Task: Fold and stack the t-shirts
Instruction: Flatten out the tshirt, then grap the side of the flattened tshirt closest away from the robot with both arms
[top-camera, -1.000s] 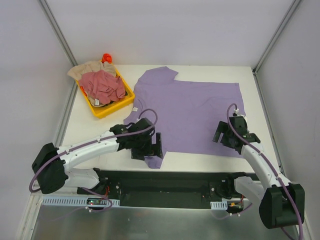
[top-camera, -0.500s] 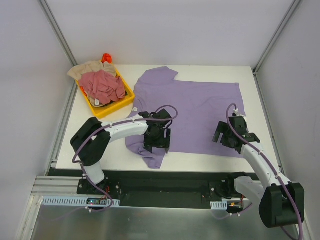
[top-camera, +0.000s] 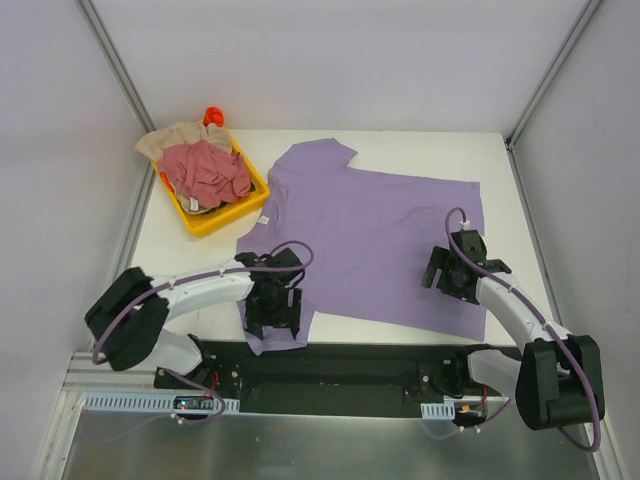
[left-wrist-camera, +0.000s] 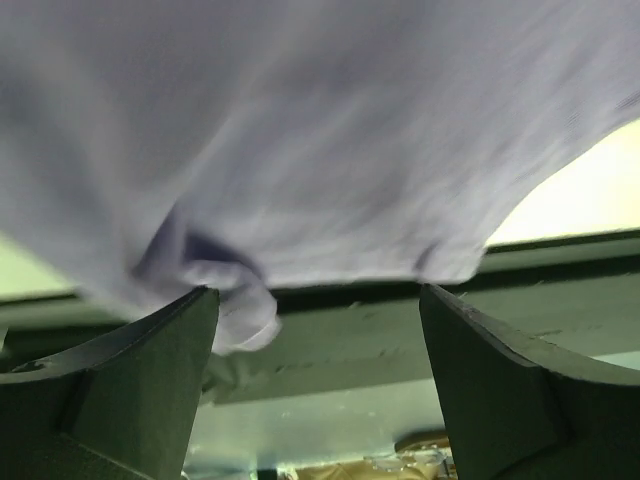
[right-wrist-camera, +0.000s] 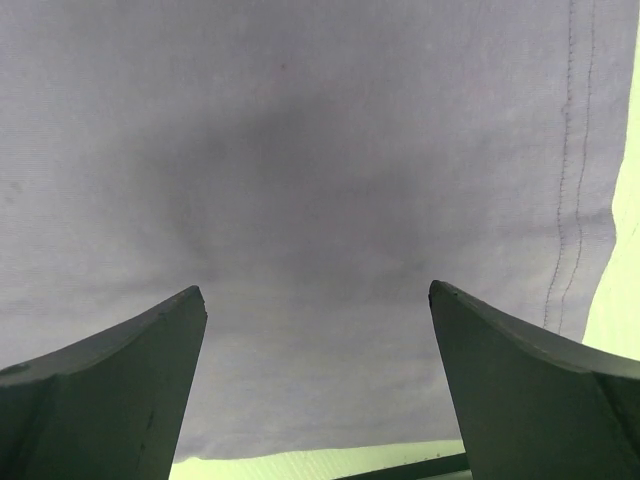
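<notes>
The lavender t-shirt (top-camera: 370, 235) lies spread on the table (top-camera: 430, 150) just right of the yellow tray (top-camera: 232, 215); the pink-red t-shirt (top-camera: 205, 172) and the beige t-shirt (top-camera: 170, 138) lie heaped inside this tray. The left pincer (top-camera: 270, 322), released, is over a sleeve in front of the tray, and the right pincer (top-camera: 445, 283), also released, is over the hem far to the tray's right.

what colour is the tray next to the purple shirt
Yellow tray, seen best in the top external view.
</notes>
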